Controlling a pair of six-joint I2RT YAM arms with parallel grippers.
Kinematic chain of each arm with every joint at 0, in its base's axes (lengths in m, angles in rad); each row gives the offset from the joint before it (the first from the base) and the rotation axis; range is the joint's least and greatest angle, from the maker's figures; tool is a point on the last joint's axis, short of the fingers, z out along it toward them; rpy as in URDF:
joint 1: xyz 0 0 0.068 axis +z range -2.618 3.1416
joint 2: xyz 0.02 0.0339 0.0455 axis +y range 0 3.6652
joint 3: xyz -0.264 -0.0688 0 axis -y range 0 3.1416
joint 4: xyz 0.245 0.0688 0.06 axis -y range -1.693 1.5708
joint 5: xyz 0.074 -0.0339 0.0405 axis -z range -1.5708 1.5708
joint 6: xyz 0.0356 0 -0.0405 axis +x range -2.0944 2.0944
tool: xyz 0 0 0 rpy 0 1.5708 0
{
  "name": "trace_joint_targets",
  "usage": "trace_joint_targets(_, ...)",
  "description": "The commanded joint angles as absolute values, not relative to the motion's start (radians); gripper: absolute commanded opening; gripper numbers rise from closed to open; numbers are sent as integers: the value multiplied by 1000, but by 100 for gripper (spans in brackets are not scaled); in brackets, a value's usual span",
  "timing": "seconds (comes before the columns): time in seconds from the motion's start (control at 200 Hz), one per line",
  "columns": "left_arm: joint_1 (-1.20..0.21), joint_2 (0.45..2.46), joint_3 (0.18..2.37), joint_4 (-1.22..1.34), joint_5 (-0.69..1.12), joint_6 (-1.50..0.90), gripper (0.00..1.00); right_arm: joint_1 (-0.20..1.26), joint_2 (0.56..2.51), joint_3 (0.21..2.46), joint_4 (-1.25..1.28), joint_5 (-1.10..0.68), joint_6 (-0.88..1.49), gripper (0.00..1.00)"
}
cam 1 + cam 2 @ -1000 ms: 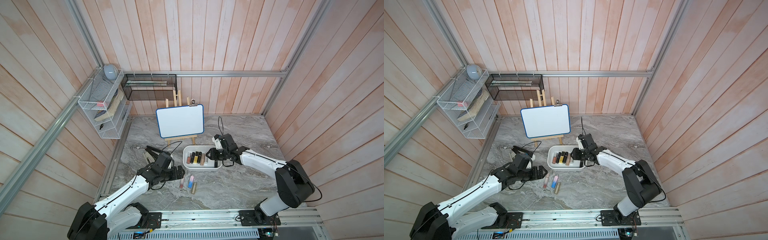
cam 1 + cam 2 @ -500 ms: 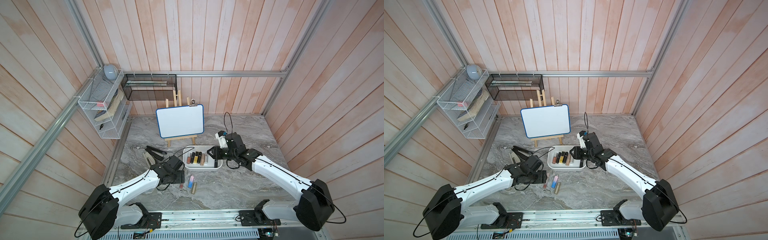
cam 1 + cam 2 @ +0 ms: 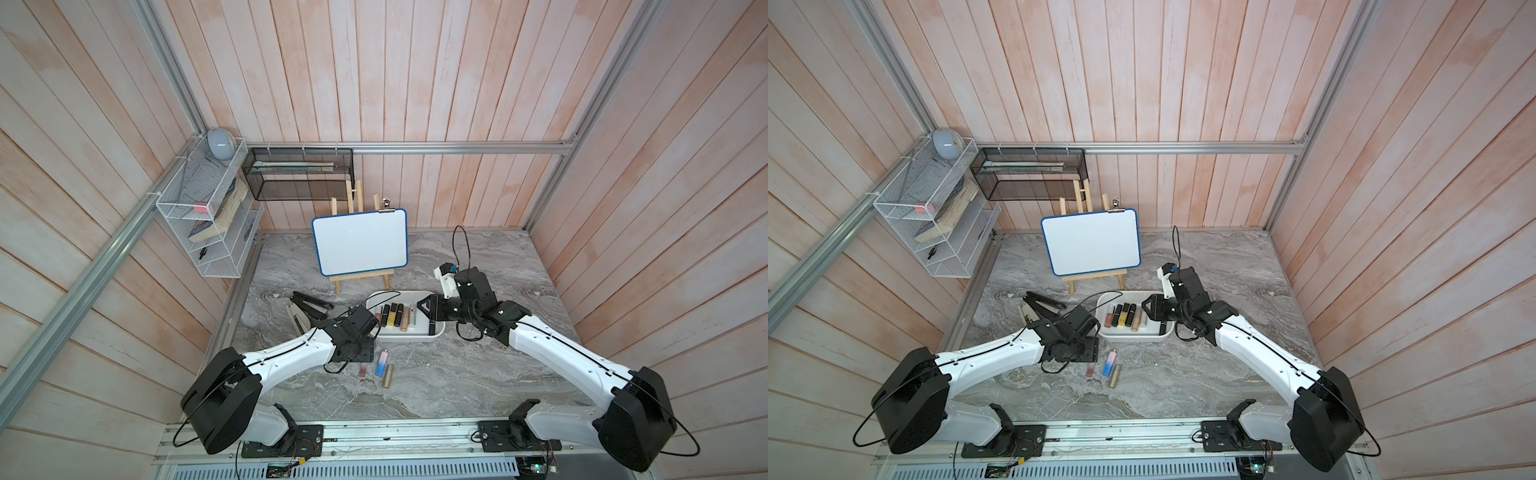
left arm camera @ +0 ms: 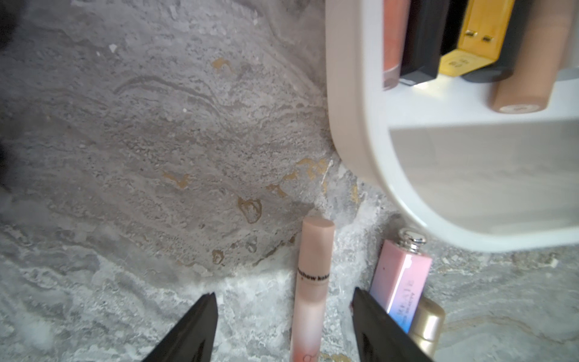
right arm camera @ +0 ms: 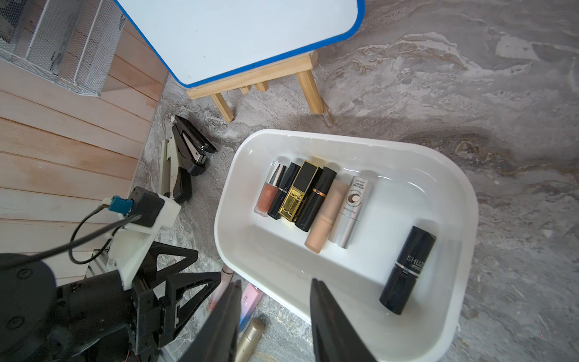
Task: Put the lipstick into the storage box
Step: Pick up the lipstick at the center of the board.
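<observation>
The storage box [image 3: 399, 337] [image 3: 1133, 337] is a shallow white tub at mid table. A row of several lipsticks [image 5: 313, 200] lies in it, and a black lipstick [image 5: 407, 269] lies apart near one end. Three more lie on the marble in front of it: a pale pink tube [image 4: 311, 282] [image 3: 363, 369], a pink-blue one [image 4: 399, 282] and a gold one [image 4: 427, 326]. My left gripper [image 4: 284, 293] is open, low over the marble, with the pale pink tube between its fingers and gaps on both sides. My right gripper [image 5: 276, 281] hangs open and empty above the box's near rim [image 5: 225, 219].
A whiteboard on a wooden easel [image 3: 359, 241] stands just behind the box. A black stapler [image 3: 309, 305] lies left of the box. A white wire rack [image 3: 208, 216] and a black mesh basket [image 3: 299, 178] hang on the walls at the back left.
My left arm has lowered over the loose lipsticks and its jaws have narrowed around the pale pink tube. My right gripper has lifted from the box, where the black lipstick lies.
</observation>
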State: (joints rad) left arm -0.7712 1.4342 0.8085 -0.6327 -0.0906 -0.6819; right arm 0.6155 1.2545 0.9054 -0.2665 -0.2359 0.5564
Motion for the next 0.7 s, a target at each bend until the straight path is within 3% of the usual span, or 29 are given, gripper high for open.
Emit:
trace_joint_targets(0.0, -785, 1464, 842, -638, -120, -664, 72, 620, 1237, 884, -289, -221, 560, 40)
trace_joint_targets(0.695, -804, 1549, 832, -650, -143, -661, 62, 619, 1234, 883, -281, -224, 557, 41)
